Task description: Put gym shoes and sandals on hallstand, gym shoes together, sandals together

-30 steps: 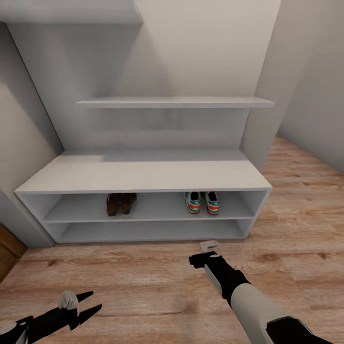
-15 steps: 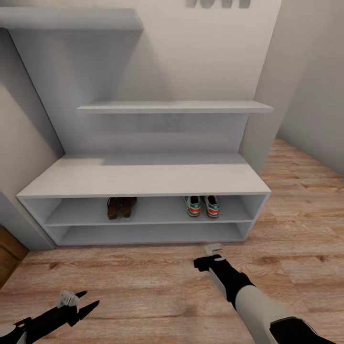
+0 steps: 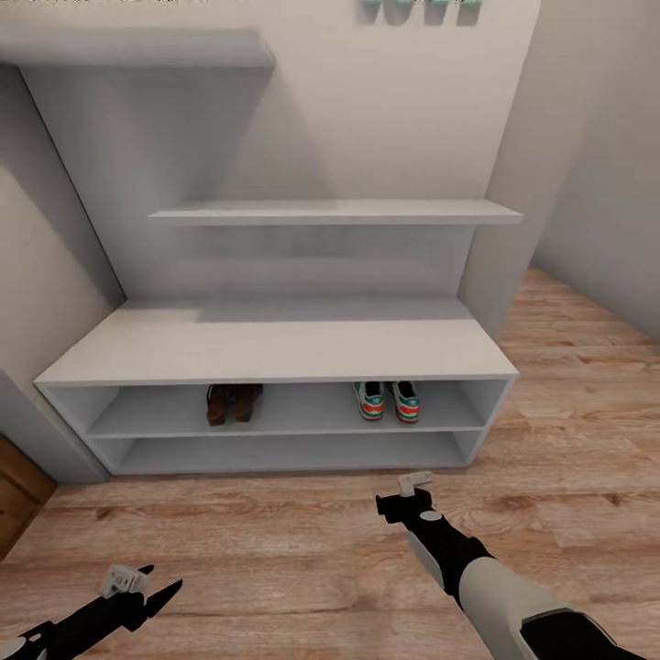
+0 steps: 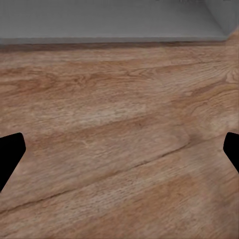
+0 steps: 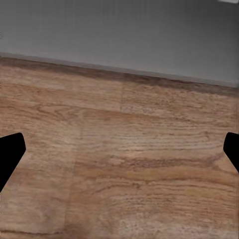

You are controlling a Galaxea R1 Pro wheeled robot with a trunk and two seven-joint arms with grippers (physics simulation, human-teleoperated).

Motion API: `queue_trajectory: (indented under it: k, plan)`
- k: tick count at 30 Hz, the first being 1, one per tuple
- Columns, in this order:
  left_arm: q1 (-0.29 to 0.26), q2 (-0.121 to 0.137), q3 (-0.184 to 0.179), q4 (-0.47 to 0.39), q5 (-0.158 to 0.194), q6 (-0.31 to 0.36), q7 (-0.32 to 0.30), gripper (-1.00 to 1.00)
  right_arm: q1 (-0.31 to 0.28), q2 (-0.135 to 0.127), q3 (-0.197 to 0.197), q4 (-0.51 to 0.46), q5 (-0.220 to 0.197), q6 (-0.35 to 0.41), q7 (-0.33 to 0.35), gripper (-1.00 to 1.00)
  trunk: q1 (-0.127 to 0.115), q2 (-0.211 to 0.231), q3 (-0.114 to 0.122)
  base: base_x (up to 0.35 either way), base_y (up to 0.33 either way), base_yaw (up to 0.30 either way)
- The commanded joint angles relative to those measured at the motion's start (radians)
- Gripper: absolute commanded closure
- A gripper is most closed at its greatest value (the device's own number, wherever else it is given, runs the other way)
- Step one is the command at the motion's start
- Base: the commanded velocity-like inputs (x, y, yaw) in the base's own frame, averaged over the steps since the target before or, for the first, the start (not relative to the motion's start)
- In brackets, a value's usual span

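Note:
The two gym shoes [image 3: 387, 400] stand side by side on the upper shelf of the hallstand [image 3: 275, 353], toward its right end. The two sandals [image 3: 232, 401] stand together on the same shelf, left of the middle. My left gripper [image 3: 158, 587] hangs open low over the corridor floor [image 3: 284, 550] at the near left, empty. My right gripper [image 3: 400, 502] is over the floor just before the rack's right half, below the gym shoes. In each wrist view the black fingertips [image 4: 10, 152] [image 5: 10, 149] sit wide apart over bare planks, holding nothing.
Two thin grey wall shelves [image 3: 335, 213] hang above the hallstand. A wall corner [image 3: 513, 183] juts out at the right, with open floor [image 3: 587, 367] beyond it. A brown wooden piece [image 3: 14, 495] shows at the left edge.
The whole view has tilted up slightly, so the rack sits lower in the picture. My left gripper has sunk toward the bottom left. The shoes have not moved.

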Motion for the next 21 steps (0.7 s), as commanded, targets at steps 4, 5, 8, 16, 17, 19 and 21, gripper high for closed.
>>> queue_trajectory:
  k: [4,5,8,16,17,19,21]
  plan:
    - [-0.001,0.000,0.004,0.003,0.000,-0.004,-0.001,-1.00,-0.001,0.000,0.008,0.018,0.001,-0.005,0.001,-1.00,-0.016,0.028,0.012,0.000,0.000,0.000]
    - [-0.001,0.001,0.004,0.003,0.001,-0.004,-0.001,-1.00,0.000,0.000,0.008,0.026,0.001,-0.006,0.005,-1.00,-0.019,0.035,0.015,0.000,0.000,0.000]
    - [-0.001,0.003,0.004,0.004,0.002,-0.002,0.003,-1.00,0.002,0.000,0.008,0.061,0.003,-0.008,0.028,-1.00,-0.031,0.056,0.024,0.000,0.000,0.000]
    - [0.023,0.007,0.004,0.007,0.003,-0.004,0.085,-1.00,0.033,-0.003,0.007,0.135,0.067,-0.046,0.128,-1.00,-0.062,0.112,0.049,0.000,0.000,0.000]
    - [0.026,0.007,0.004,0.007,0.003,-0.004,0.096,-1.00,0.040,-0.005,0.007,0.138,0.073,-0.058,0.131,-1.00,-0.065,0.119,0.053,0.000,0.000,0.000]
    - [0.034,0.007,0.003,0.008,0.004,-0.004,0.128,-1.00,0.062,-0.012,0.007,0.145,0.089,-0.098,0.137,-1.00,-0.073,0.133,0.059,0.000,0.000,0.000]
    - [0.037,0.007,0.003,0.008,0.003,-0.004,0.148,-1.00,0.075,-0.018,0.007,0.147,0.097,-0.124,0.139,-1.00,-0.081,0.147,0.065,0.000,0.000,0.000]
